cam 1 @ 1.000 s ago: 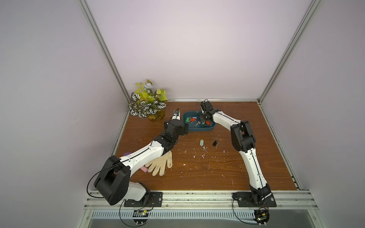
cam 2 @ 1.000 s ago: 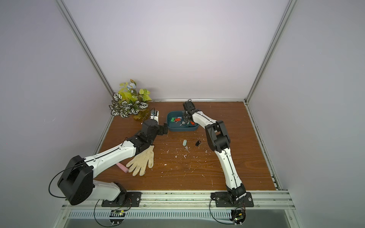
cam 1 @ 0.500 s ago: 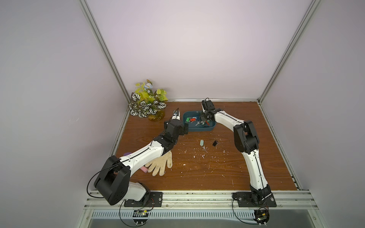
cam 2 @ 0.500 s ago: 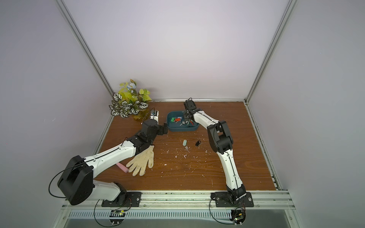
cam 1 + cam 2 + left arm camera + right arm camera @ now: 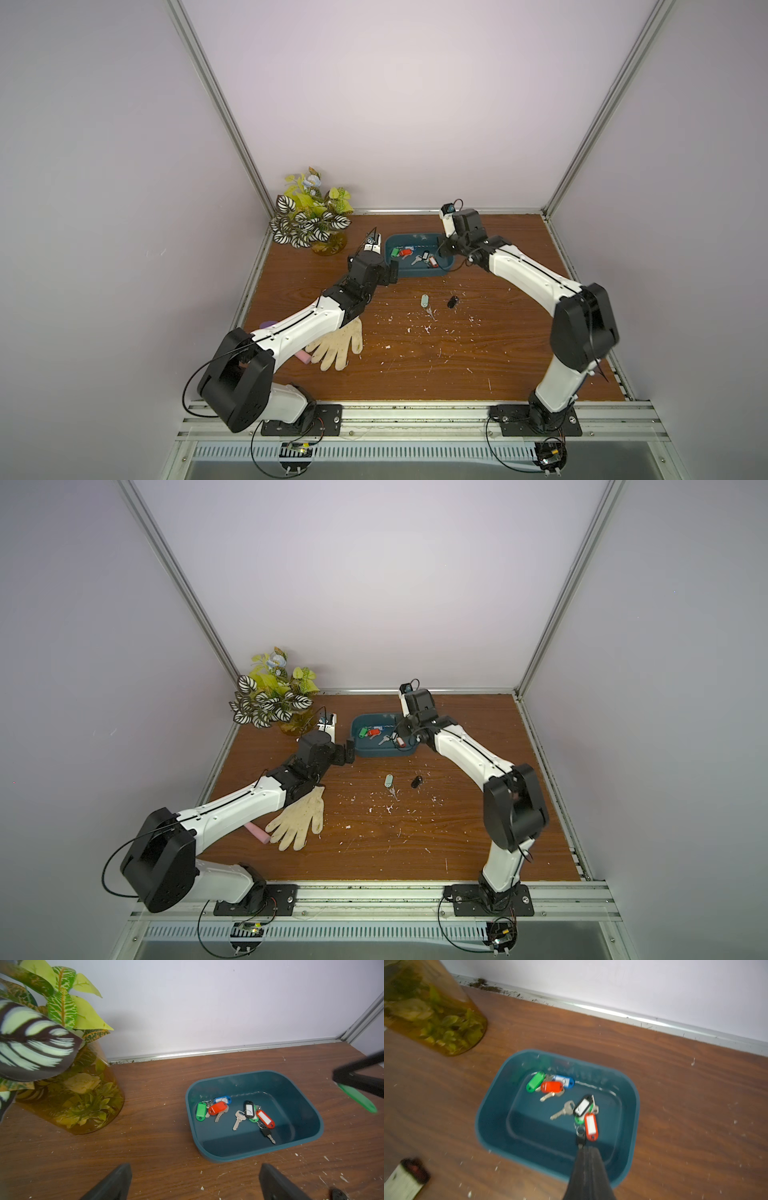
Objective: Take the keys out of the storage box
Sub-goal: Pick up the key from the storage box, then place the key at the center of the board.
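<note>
Keys first: small silver metal keys (image 5: 239, 1119) on rings with glossy oblong plastic tags lie loose on the smooth floor of the dark teal plastic storage box (image 5: 245, 1156), a low-walled tub with rounded corners. We count one bunch with green, red and blue tags (image 5: 217, 1108) at the box's left end. A second bunch with black, green and red tags (image 5: 257, 1114) sits mid-box, with a black-headed key (image 5: 266, 1132) beside it. Two more are already out on the brown wood-grain worktop (image 5: 155, 1095), just in front of the box and apart from each other: a grey-tagged key (image 5: 424, 300) and a black one (image 5: 452, 301).

We see the right gripper (image 5: 583, 1148) clenched, jaws pressed flat together, over the box's right end. In the blurred right wrist view its tip lines up with the black-headed key, but the left wrist view shows that key lying free on the box floor. That same view shows a green tag hanging from the shut jaws. We judge it is carrying a green-tagged key up and out of the box.

We see the left gripper (image 5: 195, 1167) released, jaws spread wide and empty, just outside the box's front left corner. It is probably there to keep clear, or to steady the light tub.

Thin flat keys on slick plastic look hard to pinch; the thicker tags should give better purchase. A leafy plant in an amber translucent pot (image 5: 83, 1095) stands left of the box. A cream knit glove (image 5: 340, 345) lies well in front of the box.
</note>
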Tool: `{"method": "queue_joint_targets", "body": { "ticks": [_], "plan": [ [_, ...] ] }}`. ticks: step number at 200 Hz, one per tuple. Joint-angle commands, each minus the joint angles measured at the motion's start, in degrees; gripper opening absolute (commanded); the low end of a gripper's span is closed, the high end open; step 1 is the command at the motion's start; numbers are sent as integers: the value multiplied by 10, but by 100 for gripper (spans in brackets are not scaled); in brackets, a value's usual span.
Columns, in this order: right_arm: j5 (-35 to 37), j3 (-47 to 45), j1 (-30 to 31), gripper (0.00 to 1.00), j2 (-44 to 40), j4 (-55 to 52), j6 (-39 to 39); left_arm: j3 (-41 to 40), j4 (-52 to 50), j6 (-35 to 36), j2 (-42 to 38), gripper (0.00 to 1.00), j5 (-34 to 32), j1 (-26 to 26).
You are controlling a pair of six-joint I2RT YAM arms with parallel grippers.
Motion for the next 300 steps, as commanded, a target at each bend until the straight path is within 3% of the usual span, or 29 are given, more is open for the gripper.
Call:
{"method": "queue_joint_targets", "body": {
  "ticks": [1, 48, 116, 169, 205, 230, 247, 274, 300],
  "plan": [
    [-34, -133, 13, 0, -96, 24, 49, 29, -7, -8, 26, 100, 37, 6],
    [-63, -406, 42, 0, -229, 172, 138, 62, -19, -21, 59, 100, 68, 6],
    [-66, -453, 53, 0, -176, 219, 132, 94, -33, -52, 97, 100, 110, 6],
    [-71, -454, 53, 28, -175, 209, 112, 178, -88, -58, 170, 100, 101, 5],
    [-44, -439, 53, 50, -237, 170, 102, 240, -114, -53, 216, 100, 84, -1],
    [0, -410, 53, 74, -302, 151, 91, 361, -197, -35, 306, 100, 45, -7],
    [41, -408, 51, 99, -341, 170, 85, 457, -258, -29, 379, 98, 21, -8],
    [68, -409, 33, 100, -363, 190, 72, 576, -323, -27, 465, 89, 2, -8],
    [56, -407, 11, 100, -348, 198, 70, 620, -330, -22, 502, 78, -1, -8]
  ]
}}
